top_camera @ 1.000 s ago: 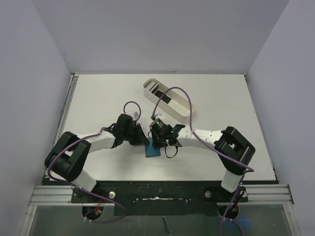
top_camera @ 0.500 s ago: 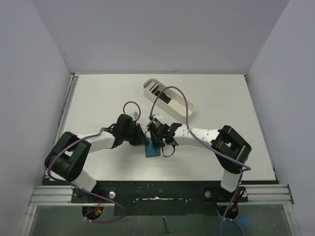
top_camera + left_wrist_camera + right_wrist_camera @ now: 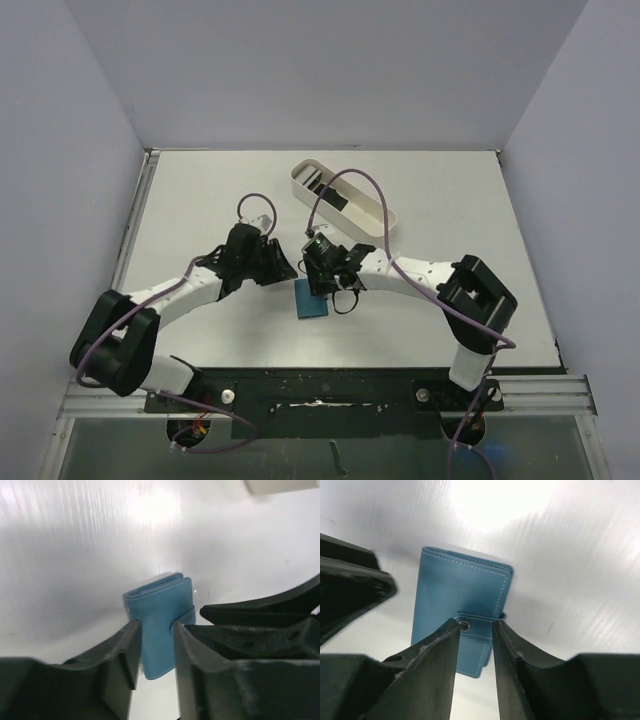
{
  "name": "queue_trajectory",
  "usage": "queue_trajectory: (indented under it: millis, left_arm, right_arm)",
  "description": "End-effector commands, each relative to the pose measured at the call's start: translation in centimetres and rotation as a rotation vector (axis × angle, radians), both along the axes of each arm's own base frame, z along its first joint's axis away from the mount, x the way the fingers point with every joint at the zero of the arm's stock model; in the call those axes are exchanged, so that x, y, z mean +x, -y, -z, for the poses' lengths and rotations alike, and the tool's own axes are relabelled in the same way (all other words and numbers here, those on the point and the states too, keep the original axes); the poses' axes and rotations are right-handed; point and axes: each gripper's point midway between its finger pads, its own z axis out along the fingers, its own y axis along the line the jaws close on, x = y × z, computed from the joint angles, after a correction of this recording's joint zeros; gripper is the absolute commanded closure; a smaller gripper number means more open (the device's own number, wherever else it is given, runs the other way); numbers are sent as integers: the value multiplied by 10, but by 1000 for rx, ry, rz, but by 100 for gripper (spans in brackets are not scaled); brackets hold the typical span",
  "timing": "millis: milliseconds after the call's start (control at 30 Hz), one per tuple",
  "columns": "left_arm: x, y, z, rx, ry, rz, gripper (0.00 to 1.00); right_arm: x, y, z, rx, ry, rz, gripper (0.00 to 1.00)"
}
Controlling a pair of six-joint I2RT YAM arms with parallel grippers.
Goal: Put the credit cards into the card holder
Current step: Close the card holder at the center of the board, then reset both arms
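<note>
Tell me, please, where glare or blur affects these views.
Left wrist: glare washes the table above the wallet; left pincer blurred. Right wrist: bright hotspot above the wallet, right pincer soft. Top: even light, sharp.

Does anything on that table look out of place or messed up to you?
Nothing stands out. The blue card holder lies flat on the table, snapped shut. The white tray sits upright farther back with dark cards in it. Nothing looks spilled or damaged.
</note>
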Motion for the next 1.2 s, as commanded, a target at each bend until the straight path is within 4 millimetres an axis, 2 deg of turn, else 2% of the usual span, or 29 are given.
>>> queue_trajectory:
  millis: [0,67,167,233,300,333,367,567,700,833,967,1167]
  left_arm:
    - [35,-16,-74,16,214,-64,60]
    - [36,-25,-95,39,259,-75,52]
    - [32,-37,-129,70,330,-75,48]
    - [27,-44,-155,77,389,-77,37]
    - [20,-52,-176,83,437,-82,33]
    - [17,-55,-186,82,460,-82,32]
    - [12,-58,-195,79,479,-82,32]
    - [-11,-65,-247,19,623,-51,29]
    - [-25,-66,-258,-39,654,-52,28]
    - [-37,-64,-261,-96,684,-40,27]
    - [-43,-65,-253,-140,699,-57,27]
    - [-49,-58,-242,-240,694,-61,27]
  right_arm:
    - [30,5,-73,99,176,60,62]
    - [33,17,-88,117,219,103,53]
    - [33,35,-113,155,284,150,36]
    - [31,48,-132,180,330,178,28]
    - [27,64,-156,211,382,207,18]
    - [25,71,-165,217,403,220,8]
    - [22,79,-175,224,425,234,1]
    - [5,128,-217,270,535,341,3]
    - [-10,161,-231,298,581,426,2]
    - [-24,184,-230,351,592,501,2]
    - [-33,195,-221,389,584,544,2]
    - [-36,199,-215,380,567,564,2]
